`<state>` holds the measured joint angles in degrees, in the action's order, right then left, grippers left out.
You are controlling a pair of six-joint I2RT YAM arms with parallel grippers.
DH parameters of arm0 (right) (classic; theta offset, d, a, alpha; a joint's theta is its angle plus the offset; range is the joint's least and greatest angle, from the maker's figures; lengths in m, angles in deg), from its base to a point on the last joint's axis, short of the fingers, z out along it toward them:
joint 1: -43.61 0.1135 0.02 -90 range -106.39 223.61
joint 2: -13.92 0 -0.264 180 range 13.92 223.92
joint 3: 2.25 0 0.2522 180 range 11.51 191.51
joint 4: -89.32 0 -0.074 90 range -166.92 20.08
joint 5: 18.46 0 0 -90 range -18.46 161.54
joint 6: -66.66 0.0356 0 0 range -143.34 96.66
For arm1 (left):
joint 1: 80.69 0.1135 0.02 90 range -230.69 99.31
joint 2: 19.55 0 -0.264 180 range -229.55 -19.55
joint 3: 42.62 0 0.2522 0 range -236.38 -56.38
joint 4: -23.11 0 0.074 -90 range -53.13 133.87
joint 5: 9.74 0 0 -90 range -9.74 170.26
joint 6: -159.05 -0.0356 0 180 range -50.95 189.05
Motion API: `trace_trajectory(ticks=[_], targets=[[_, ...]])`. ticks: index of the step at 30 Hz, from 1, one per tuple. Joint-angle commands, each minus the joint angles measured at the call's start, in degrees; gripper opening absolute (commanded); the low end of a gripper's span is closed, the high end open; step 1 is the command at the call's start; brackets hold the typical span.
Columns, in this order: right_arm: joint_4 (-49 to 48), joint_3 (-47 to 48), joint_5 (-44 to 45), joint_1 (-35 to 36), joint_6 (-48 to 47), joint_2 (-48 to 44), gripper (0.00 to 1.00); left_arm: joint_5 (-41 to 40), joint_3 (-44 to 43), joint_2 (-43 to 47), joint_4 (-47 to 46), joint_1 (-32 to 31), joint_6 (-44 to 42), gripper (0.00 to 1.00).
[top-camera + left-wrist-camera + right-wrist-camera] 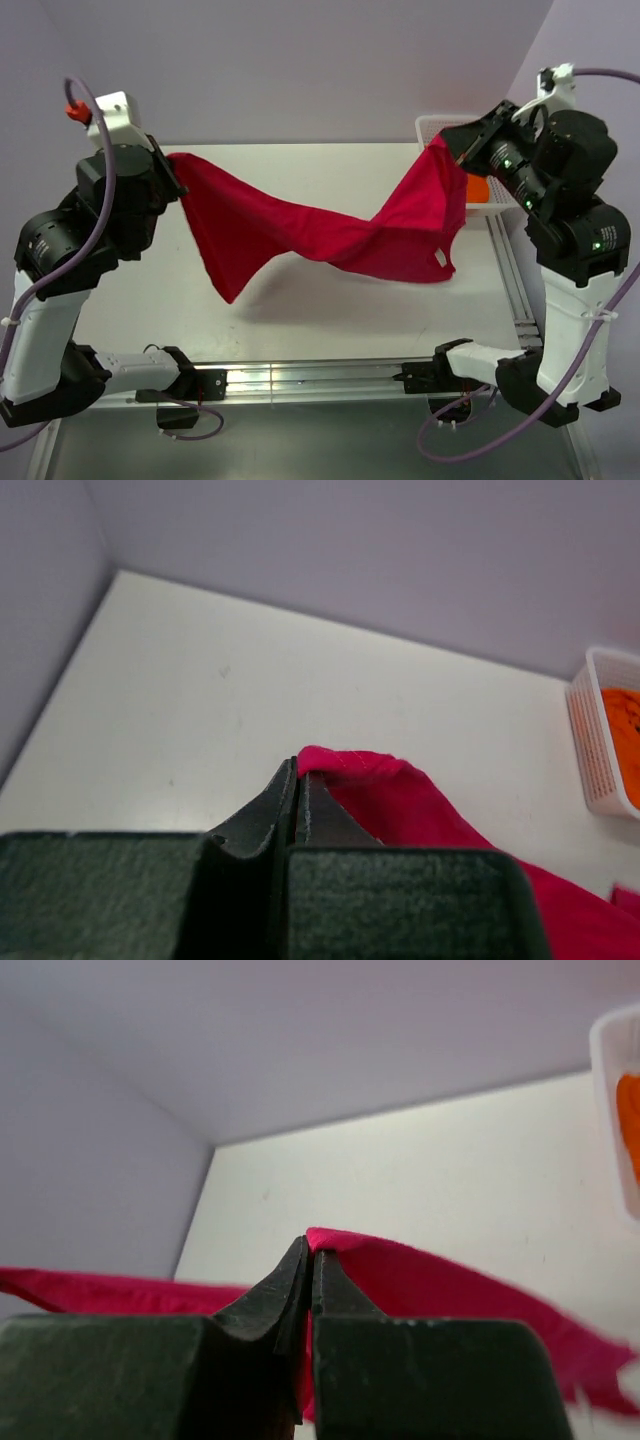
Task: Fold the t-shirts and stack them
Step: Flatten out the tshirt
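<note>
A crimson red t-shirt (320,235) hangs stretched above the table between both arms, sagging in the middle, one corner drooping toward the table at the lower left. My left gripper (175,165) is shut on its left end; in the left wrist view the red t-shirt (400,790) folds out from the pinched tips of that gripper (298,770). My right gripper (455,145) is shut on the shirt's right end, the cloth (440,1275) bunched at the closed tips of that gripper (310,1245). An orange t-shirt (478,190) lies in the basket at the right, mostly hidden.
The white mesh basket (432,125) stands at the table's far right edge behind the right arm; the left wrist view shows the basket (595,740) at its right border. The white table (300,310) ends in a metal rail (310,378) at the near side. Purple walls enclose the back and sides.
</note>
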<state>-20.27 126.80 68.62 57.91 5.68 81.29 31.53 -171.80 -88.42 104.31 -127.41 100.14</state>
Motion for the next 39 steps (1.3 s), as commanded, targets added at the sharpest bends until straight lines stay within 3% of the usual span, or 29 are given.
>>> trace_trajectory(ticks=[1,9,12,14,17,19,21,23,24,27,28,31,33,35,39], targets=[[2.86,8.19,2.83,-1.12,-1.5,4.25,0.0,-7.07,-3.59,-0.48,-7.66,1.63,-10.34,0.0],[-1.52,4.96,-3.49,-7.18,3.94,15.06,0.0,3.45,8.78,-2.49,-24.18,12.61,-17.02,0.0],[-3.47,10.01,-4.64,-7.45,5.52,21.99,0.0,10.04,6.45,-9.17,-28.76,18.75,-14.49,0.0],[-1.72,16.87,-6.82,-8.15,7.1,30.74,0.0,12.77,1.28,-15.65,-29.03,22.01,-12.64,0.0],[-1.88,36.17,-13.48,-9.46,10.26,41.82,0.0,21.9,-6.71,-23.21,-29.03,25.88,-6.85,0.0],[-6.86,37.04,-16.76,-11.05,15.25,43.8,0.0,28.49,-12.78,-27.27,-29.47,29.91,-5.17,0.0],[-19.5,30.64,-21.13,-13.51,18.87,41.53,0.0,35.93,-27.35,-34.82,-29.38,32.82,-3.93,0.0],[-29.78,30.51,-23.0,-15.78,21.34,39.95,0.0,41.06,-39.55,-39.92,-31.22,36.16,-4.98,0.0],[-31.84,32.44,-25.19,-16.15,21.61,40.2,0.0,42.91,-39.45,-39.16,-36.36,37.13,-4.73,0.0],[-38.69,35.46,-29.93,-18.68,26.33,38.9,0.0,47.84,-26.03,-28.46,-47.01,43.0,-2.27,0.0],[-42.89,33.79,-30.74,-19.57,26.88,35.41,0.0,48.2,-24.52,-26.61,-46.96,44.25,-2.44,0.0],[-43.29,25.36,-31.44,-21.34,23.99,28.02,0.0,48.2,-21.53,-22.47,-43.54,46.1,-3.67,0.0],[-40.31,18.33,-32.93,-20.99,21.45,25.54,0.0,48.2,-11.72,-17.99,-43.62,46.19,-3.85,0.0],[-35.56,9.47,-33.47,-19.76,18.72,21.76,0.0,46.36,4.18,-11.06,-47.29,46.19,-2.62,0.0],[-31.33,-10.3,-28.29,-15.11,14.67,13.24,0.0,44.25,24.24,-3.31,-46.88,46.37,-0.33,0.0]])
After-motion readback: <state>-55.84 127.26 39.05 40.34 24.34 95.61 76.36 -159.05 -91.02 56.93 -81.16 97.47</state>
